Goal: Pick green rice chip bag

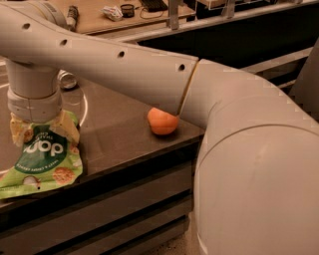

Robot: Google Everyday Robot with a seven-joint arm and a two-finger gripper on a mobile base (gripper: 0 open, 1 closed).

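Observation:
The green rice chip bag [42,159] lies flat on the dark table [114,124] at the left, near the front edge. It is light green, with a dark green circle and white letters. My gripper [42,124] comes straight down on the bag's top end. Its yellowish fingers [18,130] stand on either side of that end and press it in between them. The wrist above hides the very top of the bag.
An orange [162,121] sits on the table to the right of the bag, partly behind my arm [149,69]. A round metal object [67,80] lies behind the gripper. A wooden counter [114,15] with small items runs along the back.

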